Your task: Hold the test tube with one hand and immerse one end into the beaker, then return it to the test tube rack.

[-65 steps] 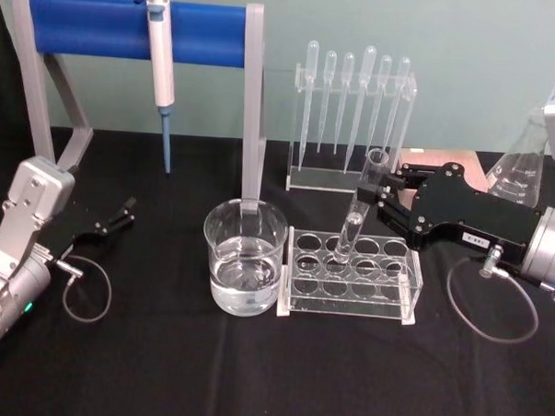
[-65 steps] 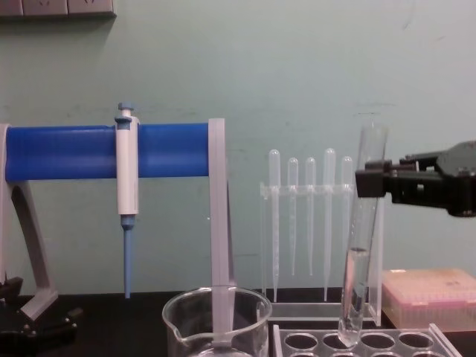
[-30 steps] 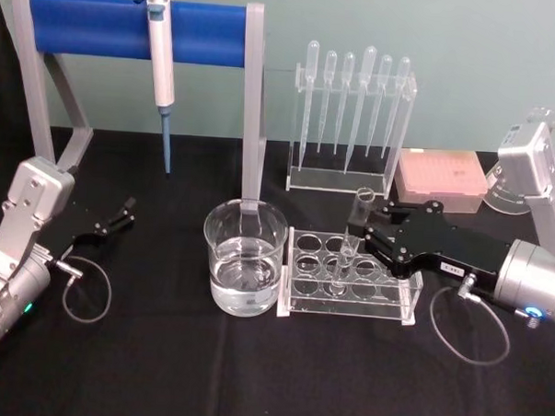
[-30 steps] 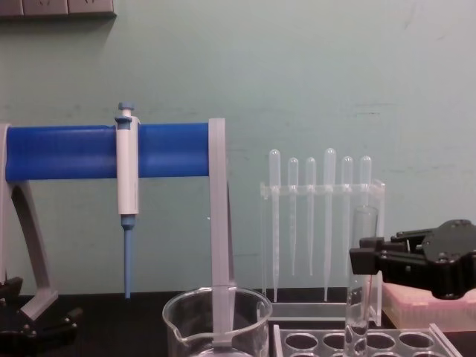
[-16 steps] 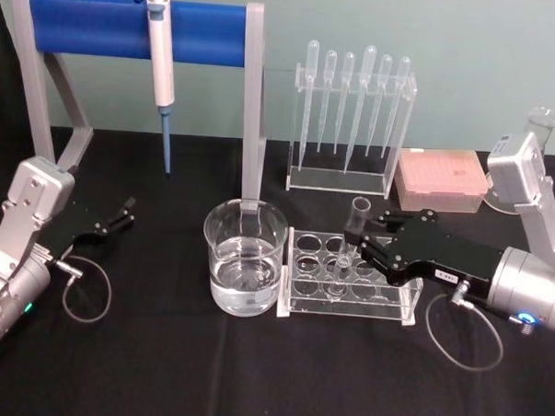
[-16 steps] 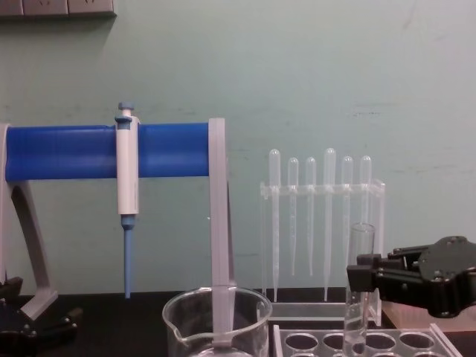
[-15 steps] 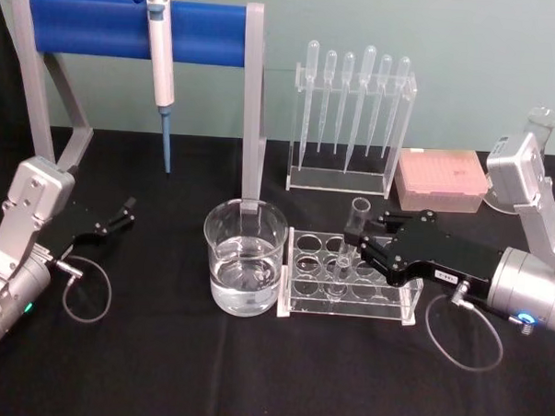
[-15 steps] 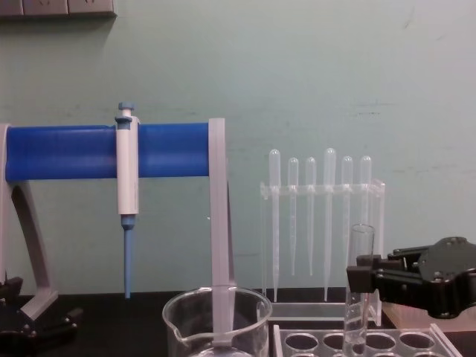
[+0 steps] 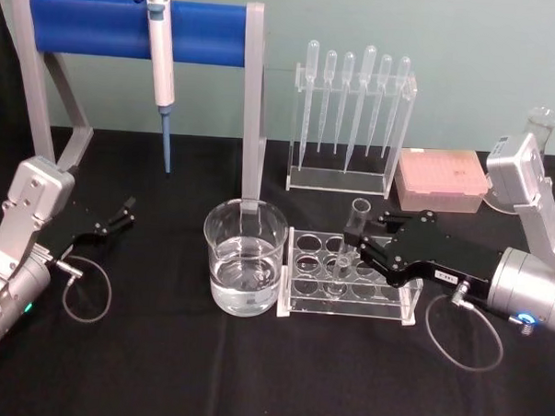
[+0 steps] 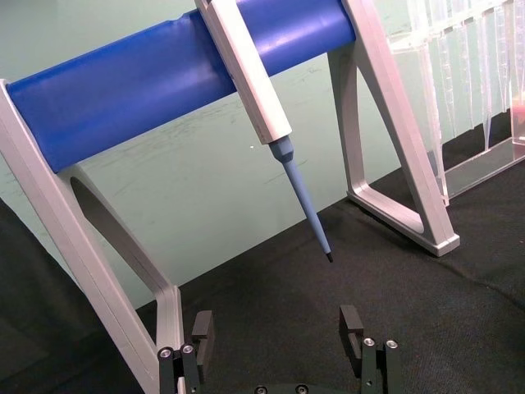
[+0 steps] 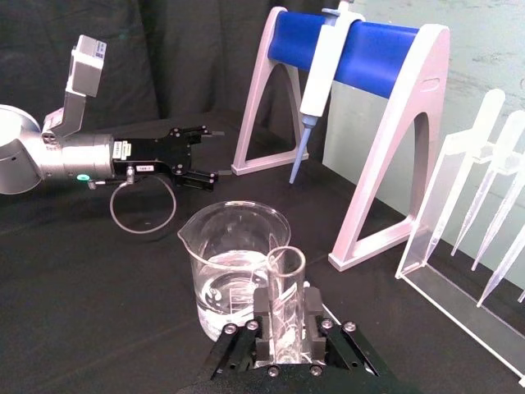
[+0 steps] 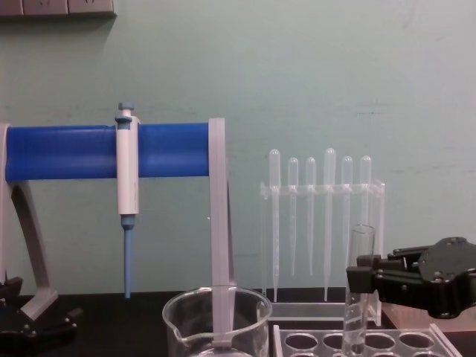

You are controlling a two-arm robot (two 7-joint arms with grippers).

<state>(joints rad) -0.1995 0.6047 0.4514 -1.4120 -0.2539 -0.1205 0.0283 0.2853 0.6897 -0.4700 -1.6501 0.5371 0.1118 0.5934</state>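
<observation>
The clear test tube (image 9: pixel 355 232) stands upright in a hole of the clear rack (image 9: pixel 347 304), its lower end inside the rack. My right gripper (image 9: pixel 358 239) is shut on the tube just below its rim, reaching in from the right. The chest view shows the same grip, with the tube (image 12: pixel 358 294) held by the right gripper (image 12: pixel 359 280). In the right wrist view the tube (image 11: pixel 285 289) sits between the black fingers (image 11: pixel 261 324). The wide beaker (image 9: pixel 244 258), part full of water, stands just left of the rack. My left gripper (image 9: pixel 119 216) rests open at the far left.
A blue and grey stand (image 9: pixel 138 27) at the back left carries a white-and-blue pipettor (image 9: pixel 160 60). A clear holder of bulb pipettes (image 9: pixel 352 114) stands behind the rack. A pink tip box (image 9: pixel 442 179) and a glass flask (image 9: pixel 541 118) sit at the back right.
My right gripper has come down and toward me with the tube, setting its lower end into a rack hole. Over the last half second it barely moved. The left arm stayed still.
</observation>
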